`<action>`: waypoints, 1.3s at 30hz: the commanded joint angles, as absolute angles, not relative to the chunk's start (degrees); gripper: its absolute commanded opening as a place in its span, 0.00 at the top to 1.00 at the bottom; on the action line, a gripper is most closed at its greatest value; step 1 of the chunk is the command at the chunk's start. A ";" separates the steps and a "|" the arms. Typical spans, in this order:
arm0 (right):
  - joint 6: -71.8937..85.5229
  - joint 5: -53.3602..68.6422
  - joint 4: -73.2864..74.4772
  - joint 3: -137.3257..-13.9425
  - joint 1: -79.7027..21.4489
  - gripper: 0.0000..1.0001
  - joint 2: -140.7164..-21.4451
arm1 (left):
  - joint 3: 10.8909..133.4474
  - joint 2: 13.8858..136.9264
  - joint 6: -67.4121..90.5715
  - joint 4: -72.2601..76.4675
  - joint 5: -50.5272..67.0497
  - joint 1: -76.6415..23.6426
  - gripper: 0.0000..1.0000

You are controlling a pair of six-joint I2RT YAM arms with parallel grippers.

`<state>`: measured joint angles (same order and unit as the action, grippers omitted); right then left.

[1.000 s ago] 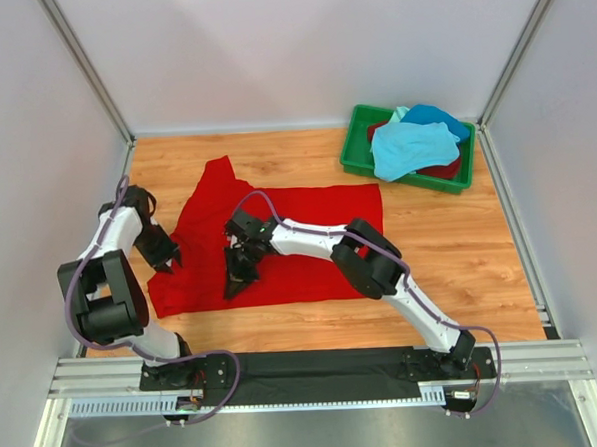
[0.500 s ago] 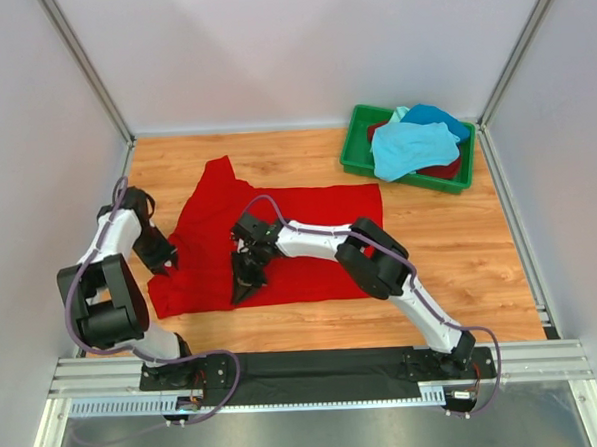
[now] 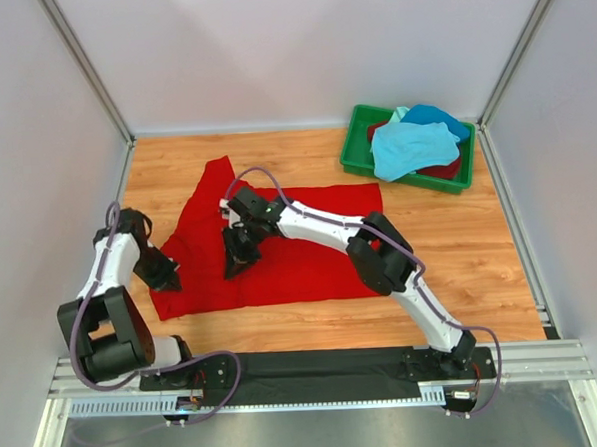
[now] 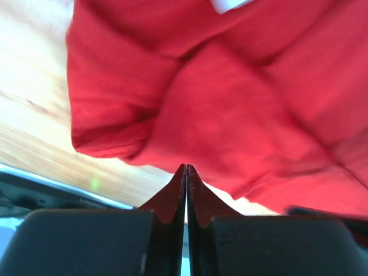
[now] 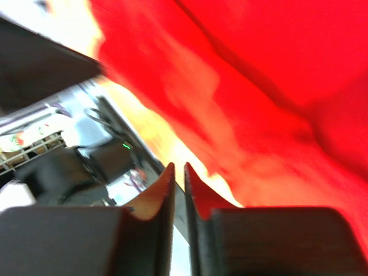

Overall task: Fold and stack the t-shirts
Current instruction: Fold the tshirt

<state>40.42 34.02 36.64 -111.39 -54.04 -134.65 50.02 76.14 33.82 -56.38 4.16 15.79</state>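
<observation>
Top external: bright red t-shirt (image 3: 300, 248) lies spread mostly flat on the wood-grain table (image 3: 460, 255), left of centre. It is soft plain cloth with a few creases, and one sleeve (image 3: 216, 178) pokes toward the far side. Left gripper (image 3: 167, 281) sits at the shirt's near-left edge. The right gripper (image 3: 236, 264) is down over the shirt's left half. At the far right, a rectangular green plastic bin (image 3: 353, 153) holds a crumpled pile: light turquoise shirt (image 3: 410, 148) on top, blue shirt (image 3: 438, 116) behind it, dark red shirt (image 3: 378, 132) peeking out underneath. Left wrist: black left fingers (image 4: 167, 201) pressed tip to tip, with only a hairline between them. The tips meet the bunched red cloth edge; cannot tell if any cloth is pinched. Right wrist: blurred. Black right fingers (image 5: 152, 201) are almost closed with a thin slit between them and nothing seen in it; red cloth lies just past the tips.
</observation>
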 commanded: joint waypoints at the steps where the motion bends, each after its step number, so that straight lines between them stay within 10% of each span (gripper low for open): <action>1: 39.81 36.65 32.62 -118.64 -54.23 0.90 -139.29 | 46.77 79.18 38.05 -54.85 8.70 19.77 0.97; 14: 33.85 29.98 39.89 -124.63 -50.63 0.70 -140.02 | 51.41 86.00 36.39 -55.96 0.09 25.58 1.00; 19: 30.94 27.17 48.23 -124.11 -44.66 0.47 -130.20 | 56.68 72.27 36.56 -61.96 0.18 24.35 0.66; 24: 24.72 19.02 50.54 -114.89 -34.64 0.35 -120.69 | 59.77 70.48 37.09 -55.76 2.00 17.07 0.59; 29: 21.71 12.48 51.15 -111.09 -25.95 0.35 -119.27 | 66.34 88.03 35.34 -42.01 13.45 12.22 0.77; 39: 22.67 8.53 44.21 -103.81 -15.30 0.51 -117.33 | 80.24 109.15 31.12 -44.29 4.23 12.21 0.82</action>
<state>23.68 10.79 47.62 -104.90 -16.71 -118.65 76.66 107.70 33.45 -42.81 7.88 11.53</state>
